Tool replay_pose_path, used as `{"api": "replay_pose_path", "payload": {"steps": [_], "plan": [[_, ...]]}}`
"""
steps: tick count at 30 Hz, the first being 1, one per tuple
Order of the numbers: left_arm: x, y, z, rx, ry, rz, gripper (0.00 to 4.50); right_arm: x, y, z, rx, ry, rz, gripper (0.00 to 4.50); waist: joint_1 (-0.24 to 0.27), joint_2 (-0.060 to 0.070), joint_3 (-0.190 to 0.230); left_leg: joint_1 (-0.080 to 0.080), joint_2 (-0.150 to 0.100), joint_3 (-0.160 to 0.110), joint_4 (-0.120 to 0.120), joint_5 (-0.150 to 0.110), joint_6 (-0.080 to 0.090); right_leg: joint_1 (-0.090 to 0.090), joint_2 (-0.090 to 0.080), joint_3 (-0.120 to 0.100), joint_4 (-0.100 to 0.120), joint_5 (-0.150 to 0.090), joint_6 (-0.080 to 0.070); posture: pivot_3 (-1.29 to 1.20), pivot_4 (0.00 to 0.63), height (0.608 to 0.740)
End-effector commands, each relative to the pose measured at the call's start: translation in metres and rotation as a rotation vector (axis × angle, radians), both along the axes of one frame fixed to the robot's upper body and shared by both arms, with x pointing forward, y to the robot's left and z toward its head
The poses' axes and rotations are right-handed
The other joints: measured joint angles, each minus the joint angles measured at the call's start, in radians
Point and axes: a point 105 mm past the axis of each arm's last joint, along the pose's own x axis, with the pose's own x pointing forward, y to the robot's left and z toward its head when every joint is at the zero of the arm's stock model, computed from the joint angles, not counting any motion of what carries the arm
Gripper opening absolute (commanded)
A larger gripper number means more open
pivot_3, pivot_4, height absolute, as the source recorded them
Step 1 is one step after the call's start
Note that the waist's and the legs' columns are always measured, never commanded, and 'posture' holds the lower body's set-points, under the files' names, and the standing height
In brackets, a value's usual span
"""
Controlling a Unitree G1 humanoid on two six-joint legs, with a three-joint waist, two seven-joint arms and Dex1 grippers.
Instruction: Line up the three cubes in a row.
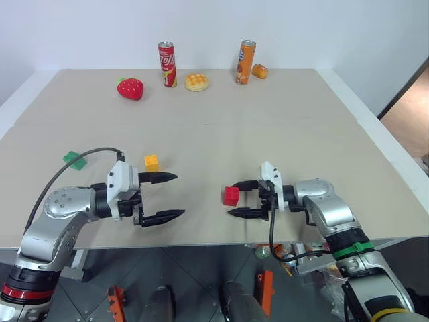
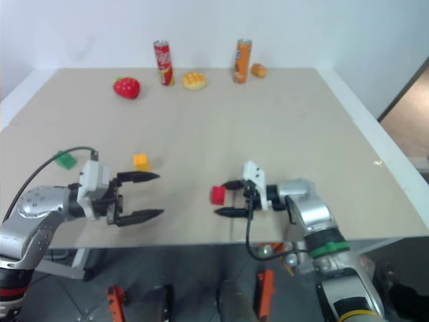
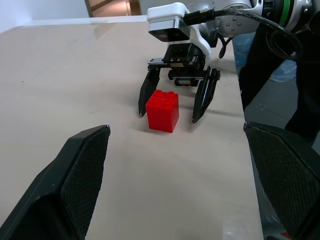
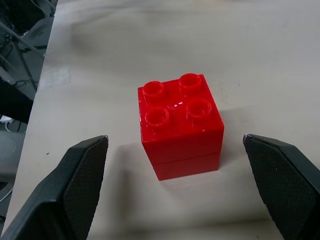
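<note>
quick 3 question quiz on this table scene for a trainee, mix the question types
1. True or false: the right gripper is shut on the red cube.
2. Which cube lies nearest the left gripper? A red, B yellow-orange, C green.
3. Fill in: the strawberry lies at the far side beside the red ___.

Key:
1. False; its fingers stand open on either side of the cube, which sits on the table.
2. B, the yellow-orange cube; the green cube lies farther left.
3. can.
</note>
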Motion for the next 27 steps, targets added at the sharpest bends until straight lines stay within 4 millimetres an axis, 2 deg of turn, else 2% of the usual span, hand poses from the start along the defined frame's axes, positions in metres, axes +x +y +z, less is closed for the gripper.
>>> {"api": "replay_pose_path", "payload": {"steps": [1, 7, 9, 16, 23, 27], "plan": [[0.0, 0.003, 0.003, 0.007, -0.03, 0.009, 4.5, 0.004, 0.003, 0.007, 0.015, -0.031, -0.004, 3.78, 0.0, 0.0, 0.0, 0.0, 0.0, 0.0, 0.0, 0.0, 0.0, 0.0, 0.0, 0.0, 0.0, 0.0, 0.0, 0.0, 0.15, 0.74], [0.002, 0.007, 0.002, 0.009, -0.034, 0.03, 4.5, 0.005, 0.002, 0.009, 0.037, -0.037, -0.016, 1.7, 0.001, 0.0, 0.0, 0.0, 0.0, 0.0, 0.0, 0.0, 0.0, 0.0, 0.0, 0.0, 0.0, 0.0, 0.0, 0.0, 0.15, 0.74], [0.003, 0.009, 0.002, 0.008, -0.035, 0.041, 4.5, 0.006, 0.001, 0.009, 0.036, -0.039, -0.021, 1.25, 0.001, 0.0, 0.0, 0.0, 0.0, 0.0, 0.0, 0.0, 0.0, 0.0, 0.0, 0.0, 0.0, 0.0, 0.0, 0.0, 0.15, 0.74], [0.002, 0.03, -0.002, 0.013, 0.044, 0.079, 4.5, 0.01, -0.004, 0.01, 0.008, -0.064, -0.031, 1.25, 0.0, 0.0, 0.0, 0.0, 0.0, 0.0, 0.0, 0.0, 0.0, 0.0, 0.0, 0.0, 0.0, 0.0, 0.0, 0.0, 0.15, 0.74], [0.002, 0.067, -0.006, 0.058, 0.065, 0.159, 4.5, 0.028, 0.005, 0.033, -0.012, -0.144, 0.017, 1.25, -0.001, 0.0, 0.0, 0.0, 0.0, 0.0, 0.0, 0.0, 0.0, 0.0, 0.0, 0.0, 0.0, -0.002, -0.005, 0.0, 0.15, 0.74], [0.0, 0.065, -0.008, 0.039, 0.07, 0.163, 4.5, 0.034, 0.01, 0.046, -0.048, -0.171, 0.104, 1.25, -0.001, 0.0, 0.0, 0.0, 0.0, 0.0, 0.0, 0.0, 0.0, -0.001, 0.0, 0.0, 0.0, -0.001, -0.005, 0.0, 0.15, 0.74]]}}
